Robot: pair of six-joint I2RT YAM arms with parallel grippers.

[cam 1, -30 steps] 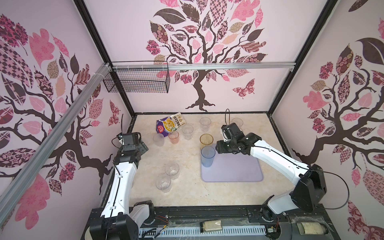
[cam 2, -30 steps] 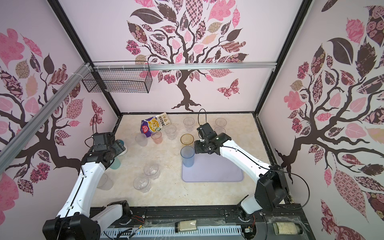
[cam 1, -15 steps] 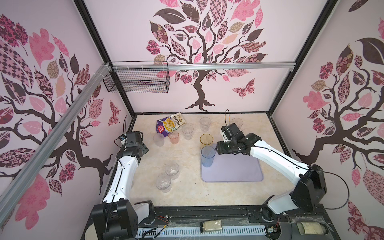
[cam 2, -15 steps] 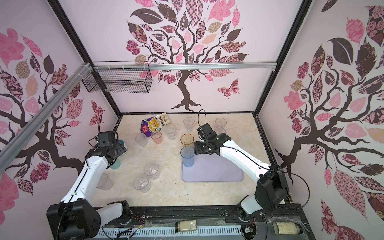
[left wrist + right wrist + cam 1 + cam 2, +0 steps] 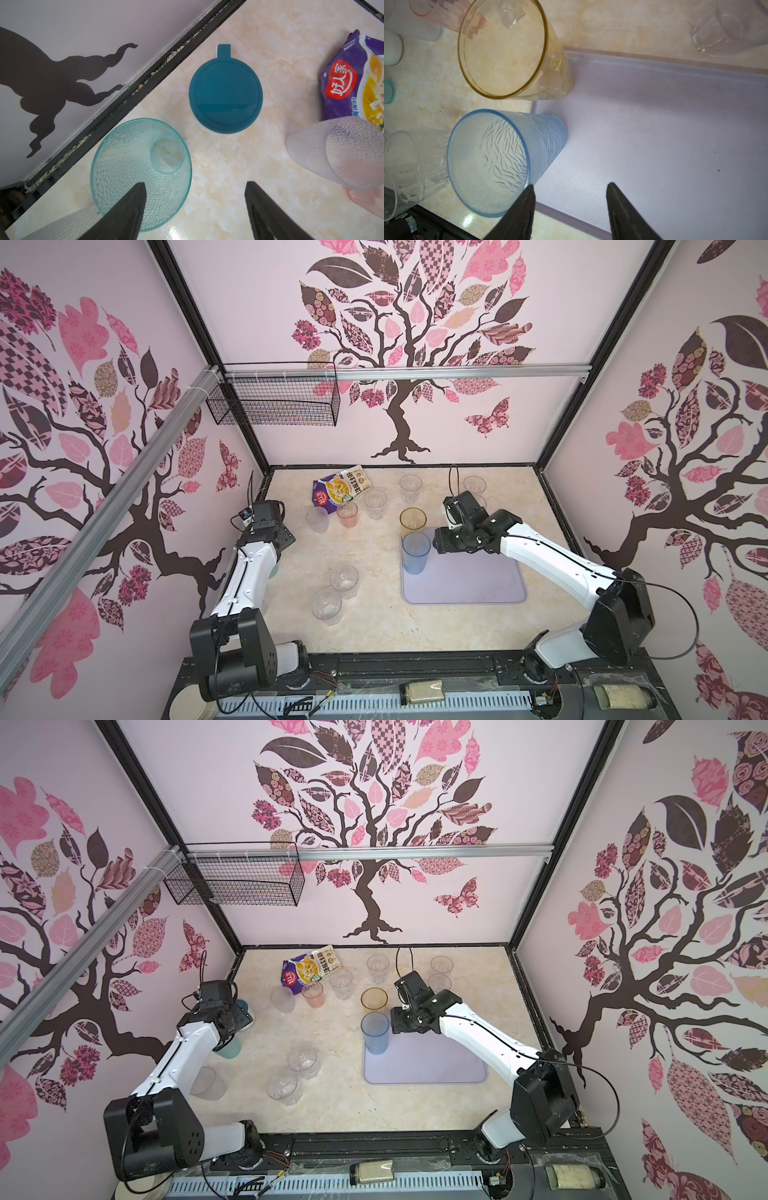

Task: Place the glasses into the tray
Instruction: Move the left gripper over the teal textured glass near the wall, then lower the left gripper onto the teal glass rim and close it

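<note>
One glass stands in the tray (image 5: 465,576) in both top views: the tall blue glass (image 5: 415,551), at the tray's upper left corner, right of frame centre. The amber glass (image 5: 413,520) stands directly above that corner. Whether its base meets the rim is unclear. The right arm (image 5: 540,556) hides its own jaws and part of a clear glass (image 5: 481,502) behind its wrist. At centre left, the left arm (image 5: 183,1052) covers the top of the teal glass (image 5: 228,1048) and most of the white jar (image 5: 248,1020); its jaws are out of sight too.

Left wrist view: the left jaws are spread and grasp nothing. One finger (image 5: 124,214) overlaps the teal glass's mouth; the other stands off it over bare bench (image 5: 218,166). The jar's teal lid (image 5: 225,93) hides all but a white sliver of its body. A frosted glass (image 5: 311,149), a blurred pink glass (image 5: 361,199) and the snack bag (image 5: 357,83) are cut off by the frame edge.

Right wrist view: the right jaws are released, their gap over bare tray floor. One fingertip (image 5: 527,199) sits at the blue glass's rim; contact cannot be judged.
</note>
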